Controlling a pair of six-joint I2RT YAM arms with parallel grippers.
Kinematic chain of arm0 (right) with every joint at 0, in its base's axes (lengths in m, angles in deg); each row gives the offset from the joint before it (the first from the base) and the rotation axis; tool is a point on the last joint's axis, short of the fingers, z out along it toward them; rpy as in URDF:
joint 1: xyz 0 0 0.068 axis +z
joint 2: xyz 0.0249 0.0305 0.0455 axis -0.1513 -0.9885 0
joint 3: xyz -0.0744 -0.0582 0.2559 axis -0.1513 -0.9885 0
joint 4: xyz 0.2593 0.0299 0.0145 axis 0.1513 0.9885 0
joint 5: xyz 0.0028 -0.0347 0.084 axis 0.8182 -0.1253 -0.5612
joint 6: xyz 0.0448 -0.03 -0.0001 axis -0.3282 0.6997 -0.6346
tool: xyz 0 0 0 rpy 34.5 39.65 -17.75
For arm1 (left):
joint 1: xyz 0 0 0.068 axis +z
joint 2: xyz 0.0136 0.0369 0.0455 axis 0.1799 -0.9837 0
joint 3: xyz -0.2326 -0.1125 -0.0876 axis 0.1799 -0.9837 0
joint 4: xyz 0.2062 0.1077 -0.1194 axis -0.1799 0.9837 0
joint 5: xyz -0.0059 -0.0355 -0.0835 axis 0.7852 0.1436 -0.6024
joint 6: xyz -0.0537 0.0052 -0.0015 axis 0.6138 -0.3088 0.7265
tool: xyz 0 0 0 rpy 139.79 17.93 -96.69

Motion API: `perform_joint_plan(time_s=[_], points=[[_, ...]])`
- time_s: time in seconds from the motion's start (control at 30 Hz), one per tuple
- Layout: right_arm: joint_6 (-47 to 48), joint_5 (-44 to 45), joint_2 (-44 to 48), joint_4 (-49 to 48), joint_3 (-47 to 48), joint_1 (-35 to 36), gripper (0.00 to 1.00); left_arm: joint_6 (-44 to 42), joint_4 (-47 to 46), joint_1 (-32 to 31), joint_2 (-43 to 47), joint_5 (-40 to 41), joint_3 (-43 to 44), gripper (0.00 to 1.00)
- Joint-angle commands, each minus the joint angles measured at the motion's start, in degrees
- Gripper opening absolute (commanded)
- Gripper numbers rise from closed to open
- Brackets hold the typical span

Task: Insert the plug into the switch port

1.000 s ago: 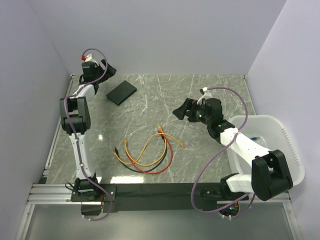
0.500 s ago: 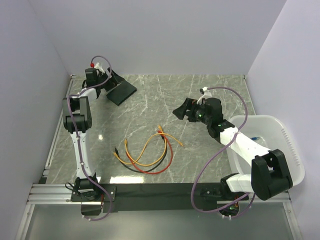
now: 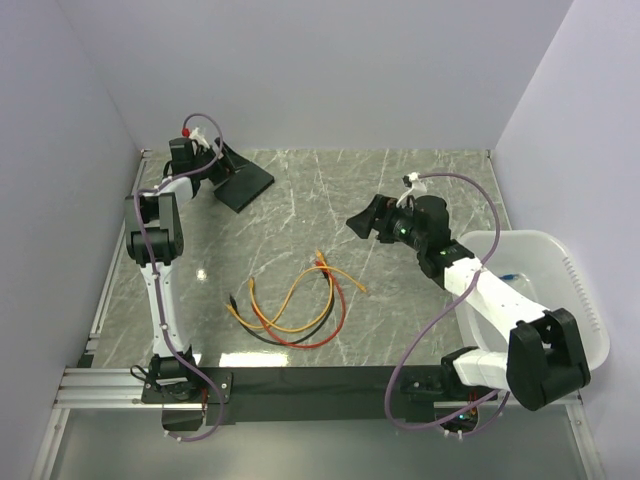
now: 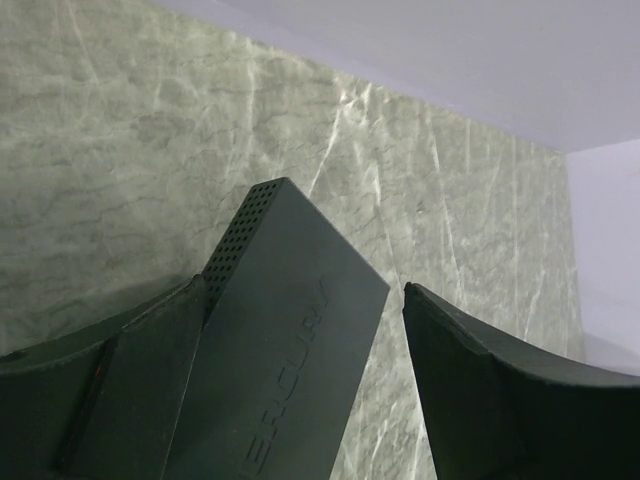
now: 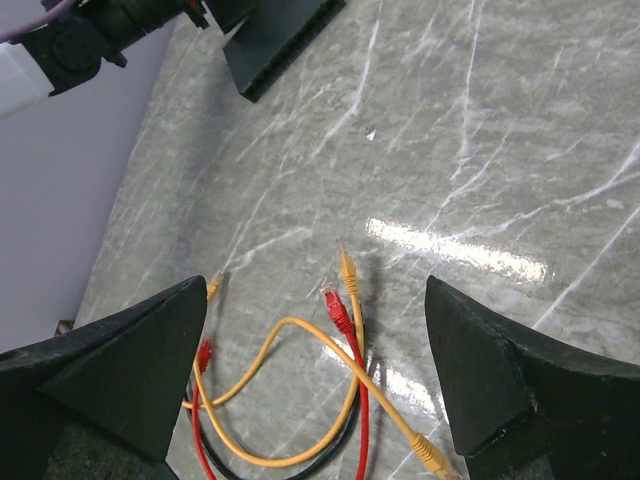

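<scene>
The switch (image 3: 250, 186), a flat matte-black box, lies at the back left of the marble table. My left gripper (image 3: 222, 166) straddles its near end. In the left wrist view the switch (image 4: 290, 340) rests against the left finger (image 4: 130, 390), a strip of table shows before the right finger (image 4: 500, 390), and my left gripper (image 4: 300, 290) is slightly closed. My right gripper (image 3: 363, 222) hovers open mid-table, empty. Below my right gripper (image 5: 315, 285) lie yellow, red and black cables (image 5: 300, 400), with a yellow plug (image 5: 347, 268) and a red plug (image 5: 336, 310) side by side. The switch's sockets are hidden.
The cable bundle (image 3: 295, 300) lies loosely coiled in the middle front of the table. A white plastic bin (image 3: 560, 300) stands at the right edge, beside the right arm. Walls close the back and both sides.
My left gripper has swung from the back-left corner over to the switch and now straddles it, its jaws narrowing a little. The right arm has barely moved.
</scene>
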Motion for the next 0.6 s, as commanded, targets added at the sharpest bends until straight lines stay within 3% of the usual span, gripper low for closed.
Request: perform_joint_plan(time_s=[0.0, 0.2, 0.4, 0.57], points=[[0.72, -0.33, 2.14, -0.60, 1.02, 0.34, 0.95, -1.72, 6.60, -0.84, -1.34, 0.27, 3.92, 0.86], [1.25, -0.33, 1.87, 0.46, 1.64, 0.43, 0.95, -4.02, 16.65, -3.30, -8.73, -0.60, 17.13, 0.85], [2.39, -2.43, 2.05, 1.60, 2.52, 0.60, 0.95, -1.12, 8.31, -4.35, -4.27, -6.13, 6.97, 0.84], [3.36, -2.35, 2.49, 2.04, 2.87, 2.18, 0.95, -4.98, 7.60, -7.43, -1.98, -8.78, 3.78, 0.84]])
